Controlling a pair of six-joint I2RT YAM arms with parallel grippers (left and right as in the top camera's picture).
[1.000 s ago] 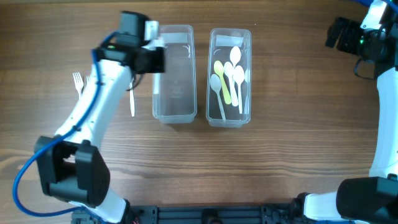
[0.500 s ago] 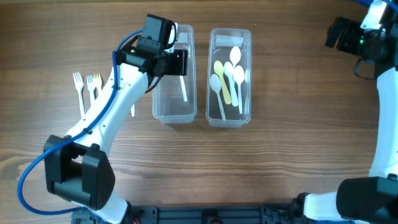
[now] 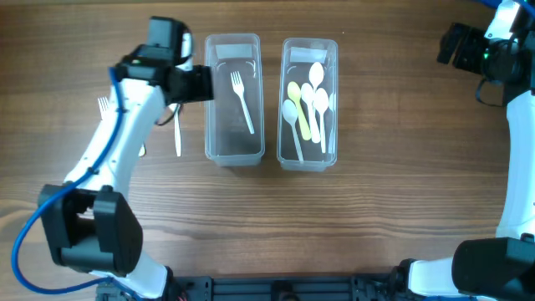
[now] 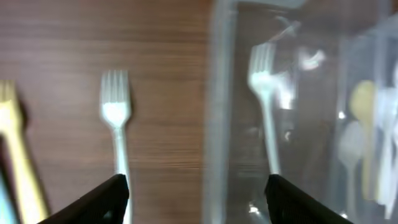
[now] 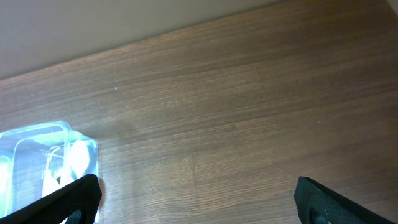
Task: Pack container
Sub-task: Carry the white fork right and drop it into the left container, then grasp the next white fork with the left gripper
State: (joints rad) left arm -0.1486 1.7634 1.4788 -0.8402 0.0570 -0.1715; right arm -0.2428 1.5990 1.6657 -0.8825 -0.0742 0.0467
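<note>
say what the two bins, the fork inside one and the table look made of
Fork bin and spoon bin: likely clear glossy plastic; the table shows through and the walls catch glare.
Fork: probably white plastic; thin, one even colour.
Table: wood or wood-look laminate; long grain lines, low sheen.

Overhead camera: hanging high up and looking straight down, taking in the whole table, the left box, the right box and both arms.
Left wrist camera: sitting very near the table, peeking down past its own fingers at a white fork just beside the left box.
Right wrist camera: sitting far off by the far right corner, looking slantwise over the wood, catching one end of the right box.
Shared, overhead and left wrist: both are showing the white fork and the inside fork.
Shared, overhead and right wrist: both are showing the right box.
</note>
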